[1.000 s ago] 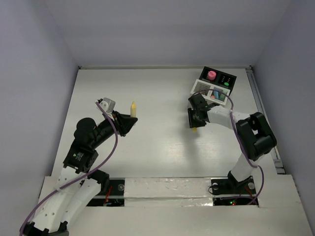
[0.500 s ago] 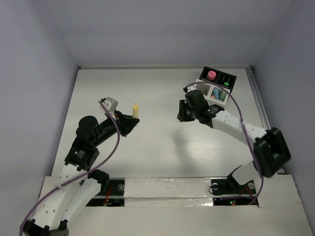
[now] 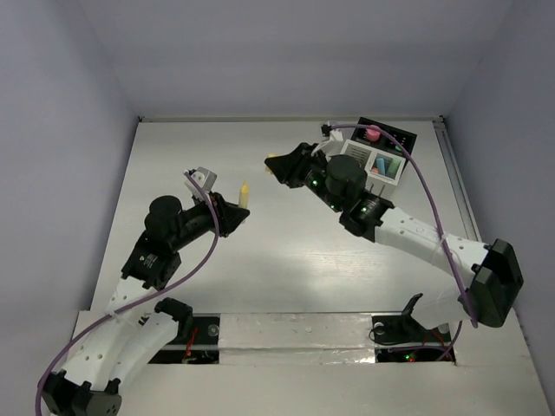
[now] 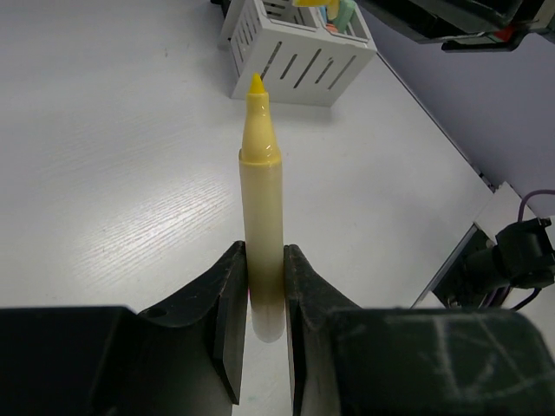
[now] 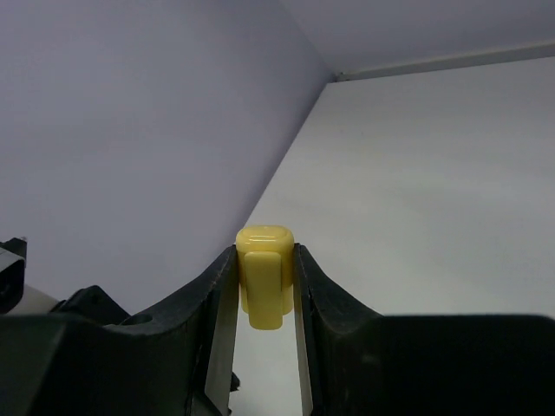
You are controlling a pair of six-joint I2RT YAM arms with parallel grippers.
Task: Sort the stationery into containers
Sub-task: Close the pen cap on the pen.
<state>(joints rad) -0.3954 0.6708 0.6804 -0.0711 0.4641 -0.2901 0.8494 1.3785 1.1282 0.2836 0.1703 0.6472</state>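
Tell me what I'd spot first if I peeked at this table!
The left gripper pinches a yellow pen with its bare tip sticking out, at the table's left middle. The right gripper, reaching in from the right, holds a yellow cap. At the far right sit a white box and a black box, joined.

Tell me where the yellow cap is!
The yellow cap is pinched in the right gripper, over the middle of the table in the top view, between the left gripper's yellow pen and the white slatted box.
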